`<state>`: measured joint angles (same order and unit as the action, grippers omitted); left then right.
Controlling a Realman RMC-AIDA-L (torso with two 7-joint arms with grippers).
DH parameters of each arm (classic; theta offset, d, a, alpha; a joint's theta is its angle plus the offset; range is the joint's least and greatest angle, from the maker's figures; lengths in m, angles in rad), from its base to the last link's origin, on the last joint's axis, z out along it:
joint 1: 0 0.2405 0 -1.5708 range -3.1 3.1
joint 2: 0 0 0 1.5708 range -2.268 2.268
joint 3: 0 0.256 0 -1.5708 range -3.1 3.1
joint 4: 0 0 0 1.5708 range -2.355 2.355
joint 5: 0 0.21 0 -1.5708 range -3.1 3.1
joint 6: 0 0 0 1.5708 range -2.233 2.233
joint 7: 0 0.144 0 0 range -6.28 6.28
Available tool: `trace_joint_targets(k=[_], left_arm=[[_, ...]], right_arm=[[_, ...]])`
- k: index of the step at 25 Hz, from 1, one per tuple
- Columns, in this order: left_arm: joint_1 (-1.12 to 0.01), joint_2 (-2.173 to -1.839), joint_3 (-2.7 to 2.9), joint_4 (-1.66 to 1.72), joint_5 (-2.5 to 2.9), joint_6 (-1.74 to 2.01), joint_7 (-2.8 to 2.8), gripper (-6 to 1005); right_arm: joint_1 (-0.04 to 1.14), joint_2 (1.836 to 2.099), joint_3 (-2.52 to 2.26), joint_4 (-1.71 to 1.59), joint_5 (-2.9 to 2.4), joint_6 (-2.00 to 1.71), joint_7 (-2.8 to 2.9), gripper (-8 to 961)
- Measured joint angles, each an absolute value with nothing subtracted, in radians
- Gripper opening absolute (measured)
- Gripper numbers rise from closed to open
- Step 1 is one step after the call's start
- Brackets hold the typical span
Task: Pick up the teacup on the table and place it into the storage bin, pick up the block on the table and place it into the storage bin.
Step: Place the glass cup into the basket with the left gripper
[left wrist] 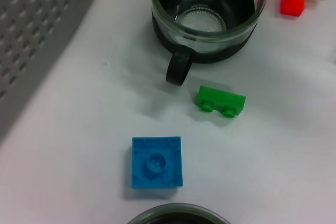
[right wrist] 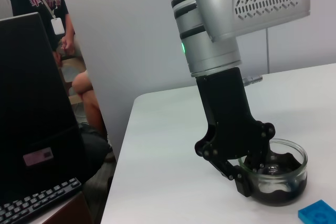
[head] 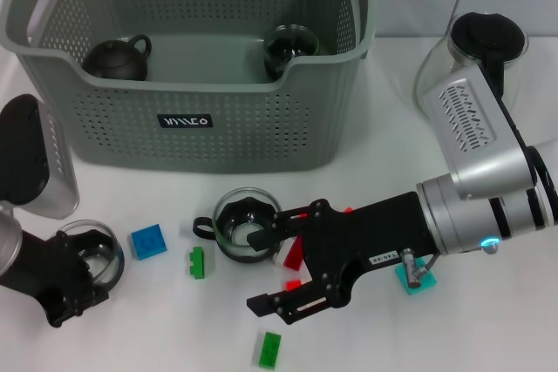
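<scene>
The right tool (head: 277, 269) is hanging spread beside a glass teacup (head: 245, 225) and red block (head: 295, 255); closing off-centre risks knocking either away. The left tool (head: 83, 280) is gripping another teacup's rim (head: 91, 254).

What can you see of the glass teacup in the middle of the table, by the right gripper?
The teacup is clear glass with a dark lower band and a dark loop handle. It stands upright on the white table, looks empty, in front of the storage bin. The right gripper is open; one finger reaches over its rim, though contact is unclear. A green block lies close to the handle.
</scene>
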<state>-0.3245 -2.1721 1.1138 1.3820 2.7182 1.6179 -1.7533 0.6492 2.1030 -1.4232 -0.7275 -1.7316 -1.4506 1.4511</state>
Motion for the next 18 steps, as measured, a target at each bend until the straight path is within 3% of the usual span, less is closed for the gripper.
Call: trace_joint_targets(k=[7,12,18], left_arm=[[-0.350,-2.168,1.001,1.411,2.579,1.784,-1.759,38],[-0.457,-2.147,0.683,1.331,2.332,1.994,-1.752,37],[-0.554,-2.128,0.520,1.212,2.055,1.992,-1.774,40]], right_arm=[[0.641,2.099,-1.423,-0.727,-1.732,-1.457,1.452,826],[0.625,2.090,-1.405,-0.727,-1.742,-1.485,1.454,826],[0.603,2.079,-1.354,-0.725,-1.783,-1.542,1.458,827]])
